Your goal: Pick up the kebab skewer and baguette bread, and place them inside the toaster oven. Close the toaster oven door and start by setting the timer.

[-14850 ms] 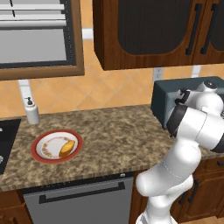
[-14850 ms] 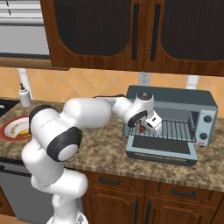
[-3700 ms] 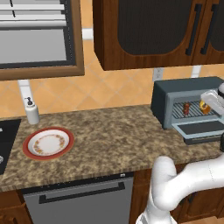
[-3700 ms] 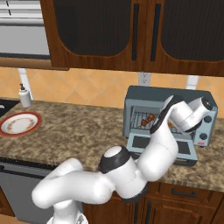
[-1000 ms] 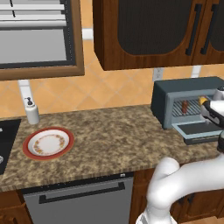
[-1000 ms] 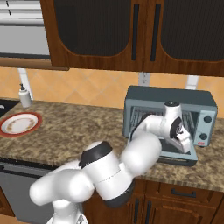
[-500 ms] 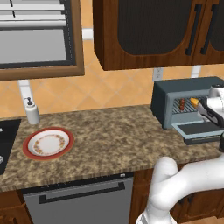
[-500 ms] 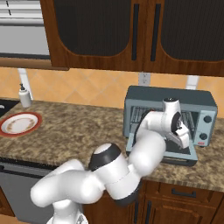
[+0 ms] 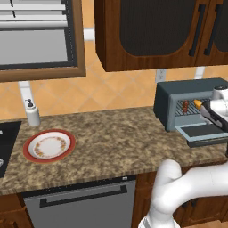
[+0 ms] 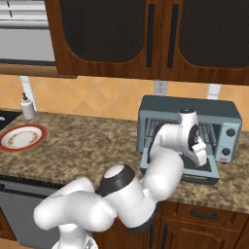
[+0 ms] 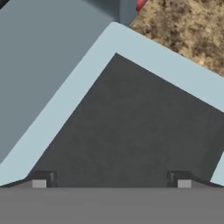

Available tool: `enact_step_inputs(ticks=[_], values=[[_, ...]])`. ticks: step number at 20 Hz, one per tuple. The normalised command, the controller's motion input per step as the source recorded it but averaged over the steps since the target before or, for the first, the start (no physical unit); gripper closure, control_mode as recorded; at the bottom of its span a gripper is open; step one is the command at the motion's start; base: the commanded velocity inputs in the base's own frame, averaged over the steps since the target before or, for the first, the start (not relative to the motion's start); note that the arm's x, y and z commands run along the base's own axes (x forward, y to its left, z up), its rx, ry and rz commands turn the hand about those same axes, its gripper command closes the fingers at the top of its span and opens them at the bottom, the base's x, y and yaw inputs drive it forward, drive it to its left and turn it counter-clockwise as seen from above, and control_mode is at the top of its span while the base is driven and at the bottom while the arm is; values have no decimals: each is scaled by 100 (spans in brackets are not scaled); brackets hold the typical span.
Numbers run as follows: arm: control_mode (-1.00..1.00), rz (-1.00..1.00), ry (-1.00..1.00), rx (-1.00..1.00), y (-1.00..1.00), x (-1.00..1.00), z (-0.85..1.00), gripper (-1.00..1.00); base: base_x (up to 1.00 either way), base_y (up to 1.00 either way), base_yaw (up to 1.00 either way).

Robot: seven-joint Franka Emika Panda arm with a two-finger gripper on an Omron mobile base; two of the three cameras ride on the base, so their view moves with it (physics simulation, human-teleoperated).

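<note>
I hold the two-finger gripper [image 11: 111, 183], fingers apart and empty, directly above the lowered grey-framed glass toaster oven door [image 11: 131, 131], its handle edge nearest.

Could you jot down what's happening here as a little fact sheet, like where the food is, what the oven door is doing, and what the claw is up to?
toaster oven: on the counter's right end
toaster oven door: dropped open, lying flat
kebab skewer: inside on the oven's rack
baguette bread: inside, beside the skewer
claw: open, empty, just above the door's dark glass
plate: red-rimmed, nothing on it, on the counter's left
soap bottle: by the wall behind the plate
left to do: close the door, set the timer
</note>
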Motion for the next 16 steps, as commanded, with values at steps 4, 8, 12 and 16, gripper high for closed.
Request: enact_step_inputs(ticks=[4,8,12,16], values=[[-100,7,5,0,4,-74,43,-100,0,0,0],[-100,40,5,0,0,-98,26,-100,0,0,0],[-100,54,7,0,6,-100,0,-100,0,0,0],[-100,55,7,0,55,-83,-5,-100,0,0,0]])
